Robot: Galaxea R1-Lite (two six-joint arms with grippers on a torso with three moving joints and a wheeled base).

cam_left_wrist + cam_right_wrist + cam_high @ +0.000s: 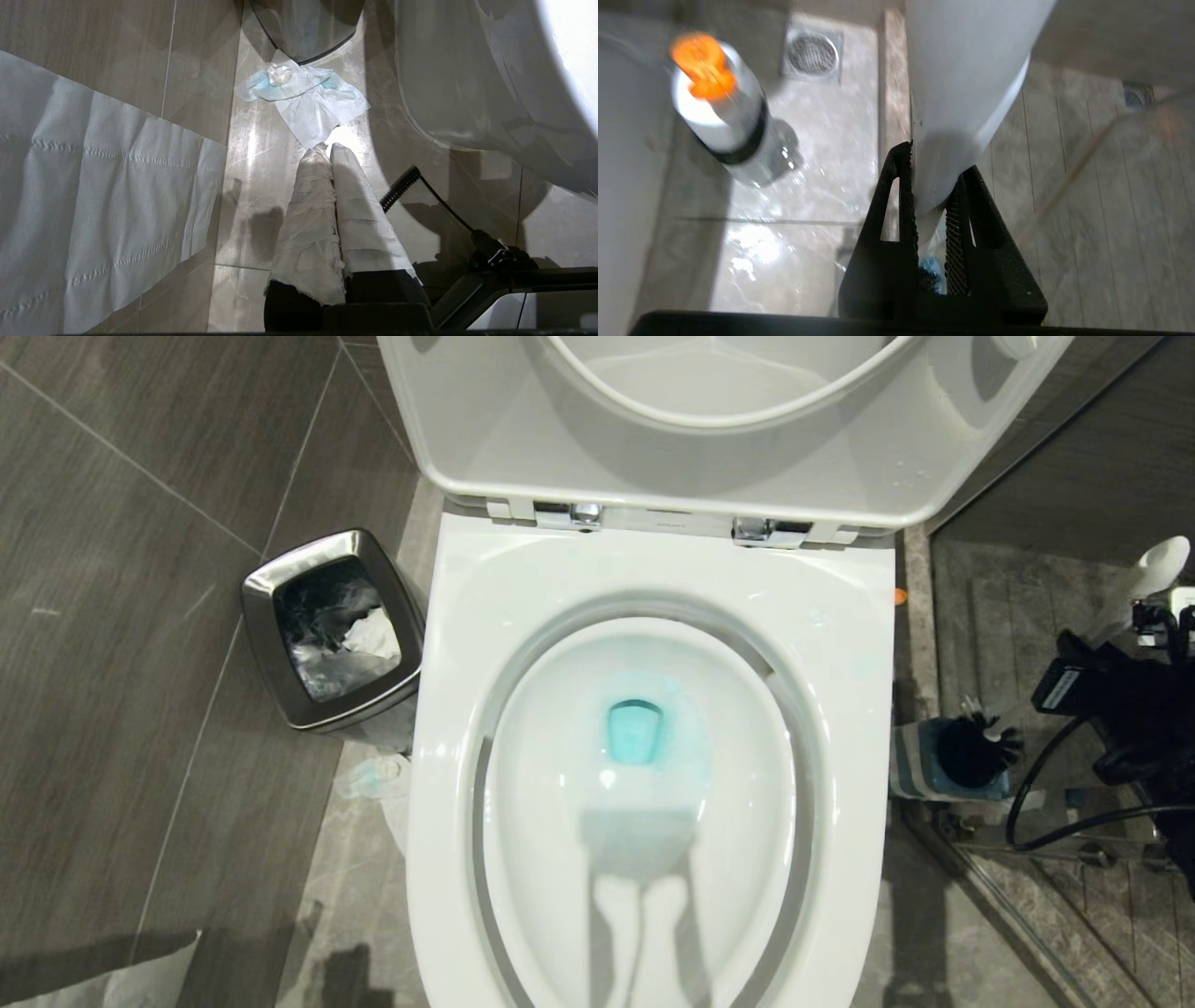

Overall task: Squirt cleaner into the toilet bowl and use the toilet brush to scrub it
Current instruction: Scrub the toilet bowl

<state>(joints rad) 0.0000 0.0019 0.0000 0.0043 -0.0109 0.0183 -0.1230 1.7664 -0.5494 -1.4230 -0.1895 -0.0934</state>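
**Right gripper clamped on the brush handle beside the bowl**

At your far left, grey wall tiles rise beside the steel waste bin (pixel 329 627), which stands just beside the toilet bowl's (pixel 448 859) left rim, with crumpled liner and paper showing inside. Between bin and bowl you have only a narrow strip of floor, and a blue-stained tissue (pixel 373 777) lies in it. A sheet of toilet paper (pixel 93 196) hangs by the wall, above the floor.

Your left gripper (pixel 329 149) hangs low over that strip, its paper-wrapped fingers pressed together on nothing, tips just short of the stained tissue, the bowl's curved outer wall close alongside.

Centre, the bowl is open to you: seat and lid are raised against the tank, and the whole oval rim is exposed. Turquoise cleaner (pixel 637 728) tints the water at the bottom of the basin.

Right of the bowl the room tightens. A raised stone curb runs along the floor beside the bowl's right edge. The striped brush holder (pixel 910 761) stands just past it, and the toilet brush's (pixel 980 747) dark bristle head sits at the holder's top. Its pale handle slants up to the right to a paddle tip near the frame edge. Your right gripper (pixel 930 179) is clamped on that handle, ribbed pads against both its sides. An orange-capped bottle (pixel 721 112) stands on the wet floor nearby, with a floor drain (pixel 813 53) beyond it.
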